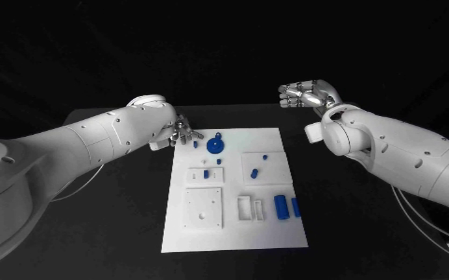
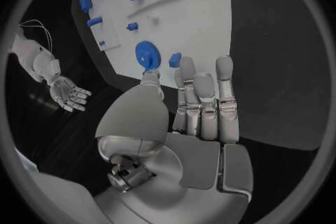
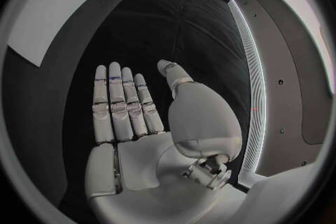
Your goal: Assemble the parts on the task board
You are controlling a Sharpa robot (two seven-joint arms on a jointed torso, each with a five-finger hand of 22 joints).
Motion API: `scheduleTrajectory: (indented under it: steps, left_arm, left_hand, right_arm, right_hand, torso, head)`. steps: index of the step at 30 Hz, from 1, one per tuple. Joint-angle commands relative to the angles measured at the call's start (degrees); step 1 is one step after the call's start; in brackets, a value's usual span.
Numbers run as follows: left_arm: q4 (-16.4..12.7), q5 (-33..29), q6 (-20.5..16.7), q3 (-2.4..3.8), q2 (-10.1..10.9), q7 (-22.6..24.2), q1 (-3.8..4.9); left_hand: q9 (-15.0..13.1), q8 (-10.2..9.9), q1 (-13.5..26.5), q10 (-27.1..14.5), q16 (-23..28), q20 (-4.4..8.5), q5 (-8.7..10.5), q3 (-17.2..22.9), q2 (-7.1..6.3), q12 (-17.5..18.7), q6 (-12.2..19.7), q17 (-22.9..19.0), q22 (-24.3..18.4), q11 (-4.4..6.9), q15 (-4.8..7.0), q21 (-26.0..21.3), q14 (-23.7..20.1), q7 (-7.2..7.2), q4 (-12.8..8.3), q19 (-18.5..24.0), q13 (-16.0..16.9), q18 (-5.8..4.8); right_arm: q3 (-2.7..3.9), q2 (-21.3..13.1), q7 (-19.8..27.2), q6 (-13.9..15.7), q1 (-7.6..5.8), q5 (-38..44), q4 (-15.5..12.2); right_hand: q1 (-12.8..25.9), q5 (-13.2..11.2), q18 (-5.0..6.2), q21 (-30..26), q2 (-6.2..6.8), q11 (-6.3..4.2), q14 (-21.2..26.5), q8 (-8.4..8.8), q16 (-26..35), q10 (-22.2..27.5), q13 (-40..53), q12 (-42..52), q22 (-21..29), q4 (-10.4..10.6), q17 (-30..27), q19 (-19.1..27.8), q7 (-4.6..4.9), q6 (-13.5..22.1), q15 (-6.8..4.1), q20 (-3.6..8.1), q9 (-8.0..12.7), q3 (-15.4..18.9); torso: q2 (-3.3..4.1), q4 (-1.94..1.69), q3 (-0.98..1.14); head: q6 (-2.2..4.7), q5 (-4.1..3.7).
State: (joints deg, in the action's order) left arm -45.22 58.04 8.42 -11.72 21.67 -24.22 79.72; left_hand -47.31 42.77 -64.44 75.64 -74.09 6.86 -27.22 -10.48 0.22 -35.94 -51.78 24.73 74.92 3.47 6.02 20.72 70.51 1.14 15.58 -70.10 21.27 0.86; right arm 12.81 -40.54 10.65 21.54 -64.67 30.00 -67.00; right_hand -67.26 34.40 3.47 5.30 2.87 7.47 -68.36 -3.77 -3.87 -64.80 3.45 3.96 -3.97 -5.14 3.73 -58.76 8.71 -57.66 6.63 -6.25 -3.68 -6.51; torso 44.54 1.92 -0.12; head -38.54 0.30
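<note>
The white task board (image 1: 239, 228) lies in the middle of the black table. A blue gear (image 1: 216, 145) sits near its far left end, with a small blue piece (image 1: 196, 142) beside it. My left hand (image 1: 178, 131) is down at the board's far left corner, fingers straight and holding nothing. In the left wrist view its fingertips (image 2: 224, 64) end just short of the gear (image 2: 147, 56) and the small piece (image 2: 174, 60). My right hand (image 1: 307, 93) is raised beyond the board's far right corner, palm flat and empty (image 3: 133, 106).
More blue parts lie on the board: a peg (image 1: 206, 174) in a left block, two pieces (image 1: 254, 173) on the right plate, and two bars (image 1: 279, 206) near the front right. A white square block (image 1: 203, 207) stands at the front left.
</note>
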Motion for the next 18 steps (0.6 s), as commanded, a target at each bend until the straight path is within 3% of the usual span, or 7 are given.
scheduleTrajectory:
  steps: [1,6,18]
  left_arm:
    - [0.06,1.13,2.34,-0.03,-0.20,0.90,-0.04]
    - [0.27,1.24,3.01,-0.07,-0.29,0.84,-0.10]
    - [0.93,1.28,4.30,-0.09,-0.54,0.61,-0.34]
  left_hand:
    - [0.54,-0.80,0.55,-0.64,0.05,0.04,0.32,-0.12,0.04,0.02,0.23,-0.20,1.11,-0.19,-0.19,-0.01,-0.54,-0.48,-0.10,0.58,-0.19,-0.83]
    - [2.07,-2.45,0.73,-0.98,0.12,-0.22,0.34,0.14,-0.03,0.24,-0.05,-0.70,1.13,-0.44,-0.43,-0.40,-0.90,-0.81,-0.51,0.69,-0.52,-0.68]
    - [2.34,-3.00,0.50,-1.00,-0.07,-0.21,0.05,0.22,0.60,0.21,-0.28,-0.88,1.14,-0.41,-0.42,-0.52,-0.98,-0.80,-1.19,0.70,-0.61,-0.70]
  right_arm:
    - [0.03,0.03,0.37,-0.51,0.02,-0.06,-0.10]
    - [0.03,0.09,0.38,-0.49,0.02,-0.07,-0.06]
    - [0.03,0.13,0.40,-0.41,0.02,-0.08,-0.05]
  right_hand:
    - [0.51,0.34,0.71,-0.07,-0.26,-0.11,0.34,0.20,0.29,0.48,-0.07,-0.18,0.09,0.29,-0.10,0.31,0.17,0.15,-0.14,-0.12,0.03,-0.18]
    - [0.51,0.34,0.71,-0.07,-0.26,-0.11,0.34,0.20,0.29,0.48,-0.07,-0.18,0.09,0.29,-0.10,0.31,0.17,0.15,-0.14,-0.12,0.03,-0.18]
    - [0.53,0.33,0.71,-0.07,-0.28,-0.11,0.34,0.20,0.28,0.49,-0.08,-0.18,0.08,0.41,-0.10,0.32,0.17,0.15,-0.13,-0.12,0.03,-0.07]
  torso:
    - [0.04,-0.03,0.01]
    - [0.01,-0.05,0.00]
    - [0.05,-0.02,0.00]
  head:
    - [0.00,-0.10]
    - [-0.01,-0.10]
    - [-0.10,-0.19]
